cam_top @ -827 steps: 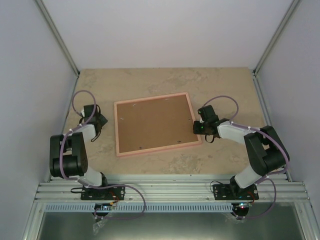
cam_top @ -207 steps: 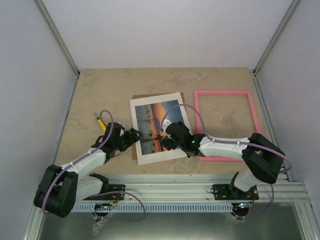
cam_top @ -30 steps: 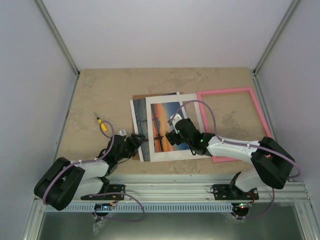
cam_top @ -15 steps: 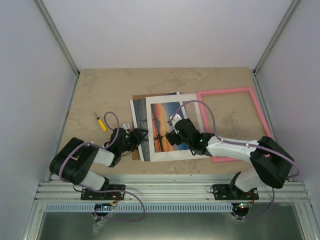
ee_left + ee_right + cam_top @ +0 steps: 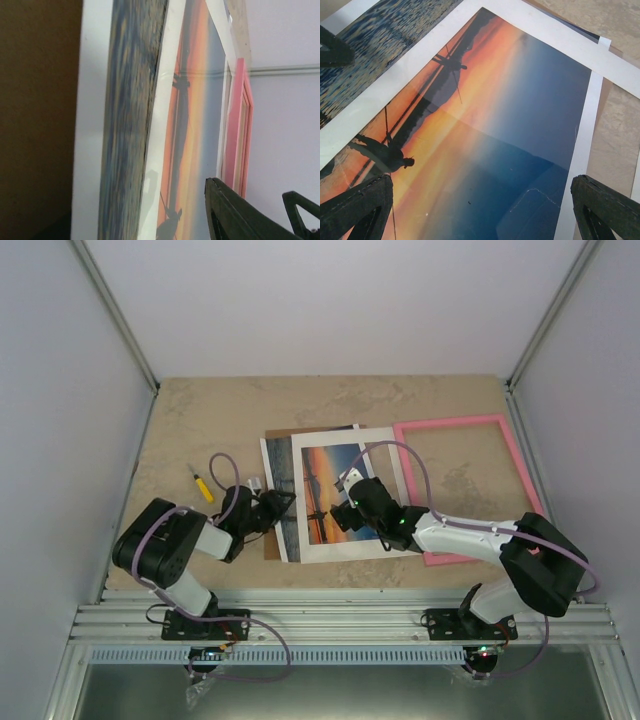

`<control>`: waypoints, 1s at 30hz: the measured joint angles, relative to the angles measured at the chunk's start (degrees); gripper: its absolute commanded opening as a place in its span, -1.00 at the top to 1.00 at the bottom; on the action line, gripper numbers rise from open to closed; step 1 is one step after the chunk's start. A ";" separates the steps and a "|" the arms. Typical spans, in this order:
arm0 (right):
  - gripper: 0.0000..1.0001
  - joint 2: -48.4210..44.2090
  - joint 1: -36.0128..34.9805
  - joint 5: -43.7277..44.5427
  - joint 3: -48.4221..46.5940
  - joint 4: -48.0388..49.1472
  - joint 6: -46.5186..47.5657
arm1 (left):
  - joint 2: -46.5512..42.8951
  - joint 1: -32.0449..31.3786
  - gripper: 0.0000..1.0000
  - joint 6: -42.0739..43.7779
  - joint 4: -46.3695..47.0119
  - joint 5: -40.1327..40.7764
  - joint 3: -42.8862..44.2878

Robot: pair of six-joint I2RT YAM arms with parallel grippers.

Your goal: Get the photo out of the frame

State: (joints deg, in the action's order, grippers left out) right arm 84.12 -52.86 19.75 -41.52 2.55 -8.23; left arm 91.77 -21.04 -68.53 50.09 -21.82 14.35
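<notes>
1. We see the photo (image 5: 320,480) lying flat on the bench (image 5: 200,410), partly under a white mat (image 5: 330,550). It is outside the frame (image 5: 455,421), which lies just to its right.
2. Our right tool (image 5: 480,207) is low over the photo, released wide, holding nothing.
3. Our left tool (image 5: 260,205) is at the photo's left edge, its fingers apart and empty.

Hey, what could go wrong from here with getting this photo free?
1. The left tool sits at the left edge, where the photo peeks from under the white mat; closing there might pinch both or crease the photo.
2. The mat's right edge seems to overlap the pink frame; sliding it could drag the frame.
</notes>
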 measured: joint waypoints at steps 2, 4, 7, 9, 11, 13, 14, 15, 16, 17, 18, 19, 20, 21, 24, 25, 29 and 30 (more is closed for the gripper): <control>-0.95 0.00 -0.11 0.00 0.00 0.00 0.02 | 0.55 0.59 0.14 0.74 0.00 -0.04 0.39; -0.95 0.00 -0.15 0.00 0.00 0.00 0.00 | 0.70 1.18 0.24 1.20 -0.04 -0.15 0.44; -0.95 0.00 -0.26 0.00 -0.07 0.00 0.00 | 0.70 1.81 0.42 1.88 -0.17 -0.13 0.50; -0.95 0.00 -0.35 0.00 -0.17 -0.02 0.02 | 0.70 1.99 0.57 2.40 -0.46 -0.11 0.74; -0.95 0.09 -0.42 0.00 -0.37 -0.04 0.02 | 0.70 2.08 0.70 2.91 -0.66 -0.11 1.03; -0.95 0.17 -0.57 0.02 -0.55 -0.15 0.02 | 0.70 2.21 0.80 3.21 -0.94 -0.07 1.14; -0.95 0.24 -0.61 0.00 -0.59 -0.17 0.02 | 0.68 2.34 0.83 3.52 -1.20 -0.02 1.16; -0.95 0.35 -0.66 0.02 -0.66 -0.20 0.04 | 0.61 2.40 0.86 3.76 -1.64 0.09 1.18; -0.95 0.50 -0.70 0.02 -0.70 -0.22 0.04 | 0.44 2.47 0.89 4.00 -2.23 0.17 1.20; -0.95 0.66 -0.70 0.00 -0.79 -0.28 0.04 | 0.09 2.54 0.92 4.31 -2.91 0.28 1.25; -0.95 0.79 -0.79 0.02 -0.85 -0.33 0.04 | -0.50 2.58 0.96 4.61 -3.65 0.39 1.27; -0.95 0.90 -0.83 0.02 -0.87 -0.39 0.04 | -1.25 2.62 0.99 4.96 -4.59 0.61 1.36; -0.95 0.92 -0.90 0.02 -0.87 -0.50 0.04 | -2.16 2.62 1.00 5.51 -5.90 0.92 1.51; -0.95 0.94 -0.96 0.02 -0.87 -0.66 0.04 | -2.95 2.62 1.00 5.84 -6.84 1.16 1.66; -0.95 0.94 -1.03 0.02 -0.90 -0.87 0.04 | -6.54 2.62 1.00 7.37 -11.98 2.34 2.67; -0.95 0.94 -1.03 0.04 -0.92 -0.87 0.04 | -8.04 2.62 1.00 8.02 -13.99 2.95 3.06; -0.95 0.94 -1.07 0.04 -0.96 -0.90 0.04 | -14.93 2.62 1.00 10.08 -23.12 6.40 4.85; -0.95 0.94 -1.11 0.04 -0.96 -0.87 0.04 | -17.05 2.67 1.00 10.58 -25.55 7.69 5.20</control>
State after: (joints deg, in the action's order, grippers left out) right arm 85.06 -53.98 19.79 -42.48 1.67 -8.19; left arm 74.72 -18.37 -57.95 24.53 -14.13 19.55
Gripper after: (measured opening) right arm 0.976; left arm 0.018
